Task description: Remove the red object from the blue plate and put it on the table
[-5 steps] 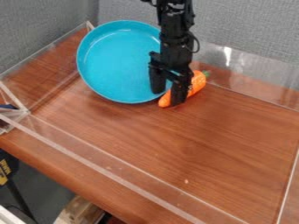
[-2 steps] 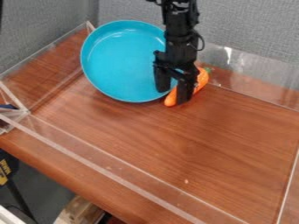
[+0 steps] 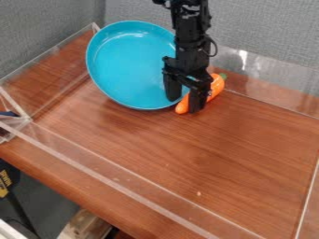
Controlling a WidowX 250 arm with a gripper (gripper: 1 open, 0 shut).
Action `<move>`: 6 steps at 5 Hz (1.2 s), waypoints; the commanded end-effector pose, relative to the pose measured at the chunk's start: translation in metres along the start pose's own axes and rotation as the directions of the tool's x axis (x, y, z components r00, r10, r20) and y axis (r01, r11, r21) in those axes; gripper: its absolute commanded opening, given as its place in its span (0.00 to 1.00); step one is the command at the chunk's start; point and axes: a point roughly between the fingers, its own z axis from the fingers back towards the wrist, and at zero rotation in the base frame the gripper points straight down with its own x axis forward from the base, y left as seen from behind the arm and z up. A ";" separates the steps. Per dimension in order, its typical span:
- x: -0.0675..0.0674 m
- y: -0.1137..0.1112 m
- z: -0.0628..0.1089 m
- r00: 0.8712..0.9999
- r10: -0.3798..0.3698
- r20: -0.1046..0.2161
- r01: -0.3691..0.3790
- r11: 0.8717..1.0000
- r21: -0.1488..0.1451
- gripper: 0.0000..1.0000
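A black robot gripper (image 3: 184,91) reaches down over the right-hand rim of a round turquoise-blue plate (image 3: 130,65) at the far side of a reddish-brown worktop (image 3: 162,168), an orange carrot-shaped toy (image 3: 217,87) lying partly behind its fingers. The toy sits just beside the plate's rim, slanting away toward the back edge; whether the fingers grip it or stand open around it cannot be told. Low clear acrylic walls (image 3: 268,80) edge the glossy wood-grain surface, the back one close behind the toy, the left one near the plate. Open worktop spreads toward the front and right. The plate is shallow and smooth, its raised rim curving evenly; a textured gray panel (image 3: 268,28) stands beyond.
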 end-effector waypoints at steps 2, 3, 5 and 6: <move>-0.002 0.008 0.025 0.998 -0.001 0.065 0.000 1.000 0.017 0.00; -0.004 0.015 0.026 0.997 -0.003 0.071 0.002 1.000 0.011 0.00; -0.007 0.000 0.043 0.996 -0.011 0.093 0.009 1.000 0.013 0.00; -0.004 -0.008 0.052 0.994 0.012 0.108 -0.015 1.000 0.018 0.00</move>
